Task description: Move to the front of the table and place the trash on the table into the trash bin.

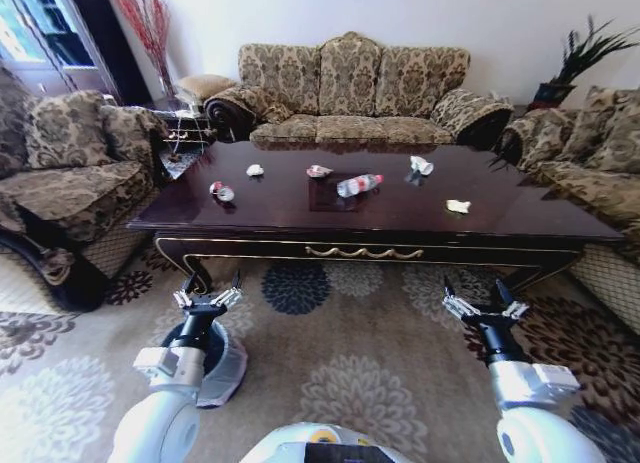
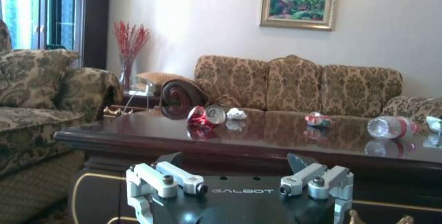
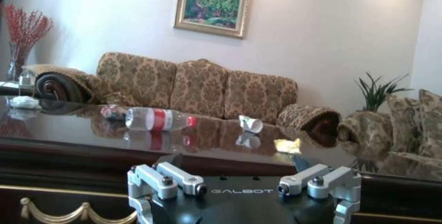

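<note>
Table: the dark glossy table (image 1: 300, 208) stretches across the view straight ahead of the robot, its gold-trimmed apron facing us, a sofa (image 1: 350, 83) behind its far edge.
Left gripper: the left gripper (image 1: 209, 294) hangs low in front of the table's near left leg, over the carpet, fingers spread wide and holding nothing; the left wrist view has its open fingers (image 2: 165, 178) just below the table edge.
Right gripper: the right gripper (image 1: 485, 302) mirrors it on the near right side, also wide open and empty, short of the table.
Trash bin: the trash bin (image 1: 222, 368) sits on the carpet right under the left arm, near left, its whitish liner showing around the forearm.
Can: the crushed red-and-white can (image 1: 221, 191) lies on the left part of the tabletop.
Bottle: the clear bottle (image 1: 359, 185) with the red label lies on its side near the middle.
Paper: a white paper wad (image 1: 255, 169) on the far left, a reddish crumpled wrapper (image 1: 318, 170) just beside centre, a white crumpled piece (image 1: 421, 165) far right, and a pale scrap (image 1: 458, 206) nearer on the right.
Spacing: every piece lies apart from the others.
</note>
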